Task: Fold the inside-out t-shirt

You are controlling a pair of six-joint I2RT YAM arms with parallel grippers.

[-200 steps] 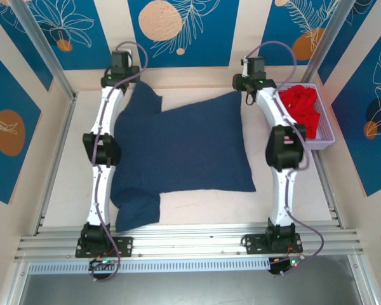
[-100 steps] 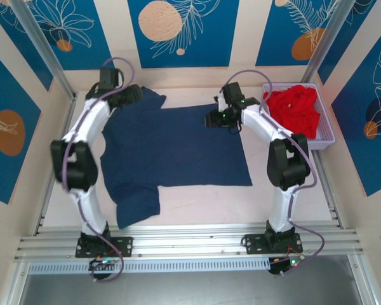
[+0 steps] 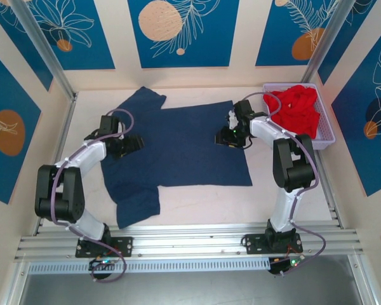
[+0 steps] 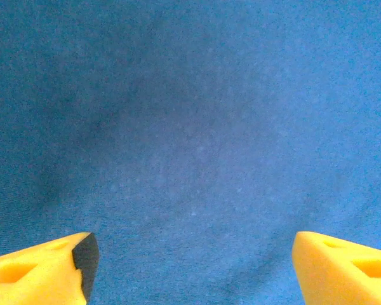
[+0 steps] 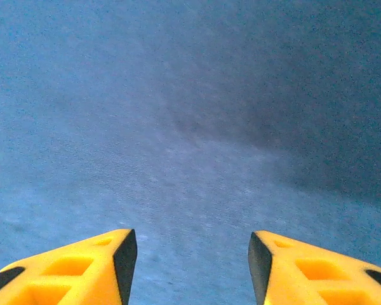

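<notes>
Top external: inside-out t-shirt (image 3: 178, 152), dark navy, spread flat on table (image 3: 203, 203); sleeves to the left, straight hem to the right.

Left gripper (image 3: 134, 144): low over the shirt's left part, between the two sleeves. Left wrist: left gripper (image 4: 192, 244) released, yellow fingers (image 4: 44, 267) wide apart, only navy cloth (image 4: 190, 127) between them.

Right gripper (image 3: 223, 136): over the shirt near its far right corner. Right wrist: right gripper (image 5: 189, 244) released, nothing grasped, cloth (image 5: 190, 127) below.

Lavender basket (image 3: 324, 136) at far right, beside the shirt, holding red garment (image 3: 295, 108).
</notes>
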